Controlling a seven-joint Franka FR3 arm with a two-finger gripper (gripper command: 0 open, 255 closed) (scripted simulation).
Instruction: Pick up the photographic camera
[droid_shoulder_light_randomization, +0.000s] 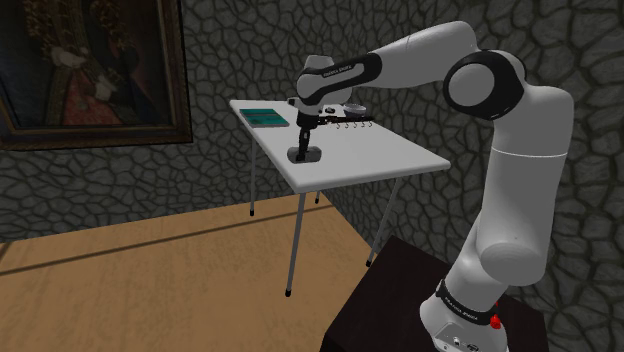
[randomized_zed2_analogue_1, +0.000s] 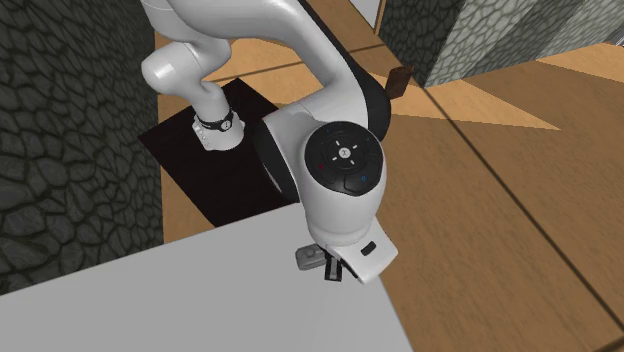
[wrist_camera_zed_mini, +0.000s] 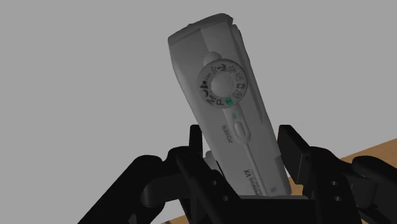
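Wrist view: grey camera (wrist_camera_zed_mini: 226, 102) seen from above, dial and power button facing up; its near end sits inside the black gripper (wrist_camera_zed_mini: 243, 143).
Gripper state: fingers (wrist_camera_zed_mini: 291, 149) press on both flat sides of the camera; reads as clamped on it, no gap seen.
Camera location: on the white table (droid_shoulder_light_randomization: 395, 165), near the edge on the stand's side, straight under the hand in the shoulder view. Cannot tell if its base has left the tabletop.
Key relation: camera lies directly below, between the fingertips, no sideways offset. Long axis runs away from the hand, slanted, crossing the squeeze line. Hold looks nearer one end than the middle.
Next move (judged): straight lift; an off-centre hold could let the far end sag or twist.
Surface: flat plain tabletop on thin legs; teal book (droid_shoulder_light_randomization: 267, 117) at the far corner, dark rack with hooks just behind the hand.
Room: rough stone walls (droid_shoulder_light_randomization: 240, 50), wood floor (droid_shoulder_light_randomization: 130, 280), framed painting (droid_shoulder_light_randomization: 90, 70) at the shoulder view's left, dark stand (droid_shoulder_light_randomization: 400, 300) under the arm.
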